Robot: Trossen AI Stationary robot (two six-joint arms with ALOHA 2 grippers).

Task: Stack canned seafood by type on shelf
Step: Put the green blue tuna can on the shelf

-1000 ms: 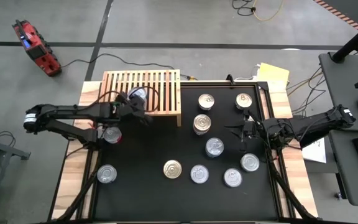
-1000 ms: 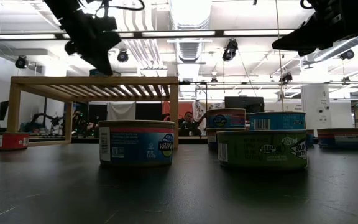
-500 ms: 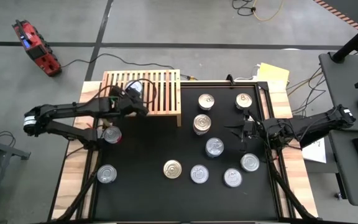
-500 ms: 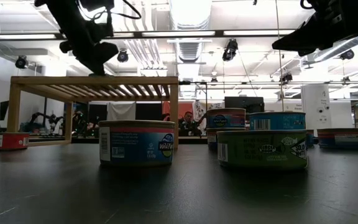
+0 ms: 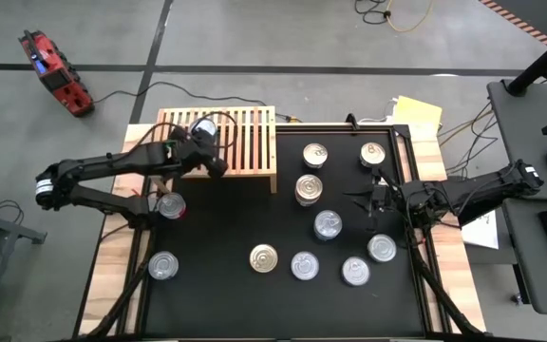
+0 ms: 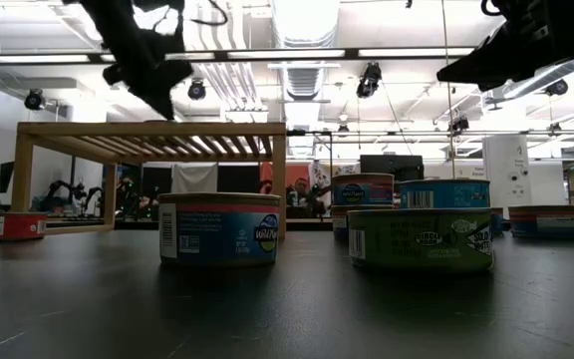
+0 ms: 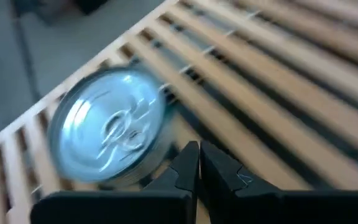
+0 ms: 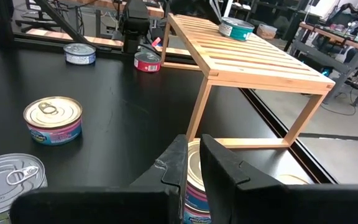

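Since the earlier frame the left gripper [image 5: 218, 167] has pushed back the can [image 5: 201, 130] on the shelf [image 5: 254, 142], which sits just beyond its clenched, empty jaws. Loose tins [image 5: 328, 224] lie near the right gripper [image 5: 372, 203], hovering with jaws nearly closed, gripping nothing. These tins look rigid, fairly heavy and slick-sided, so I'd pinch across the round wall, below the rim
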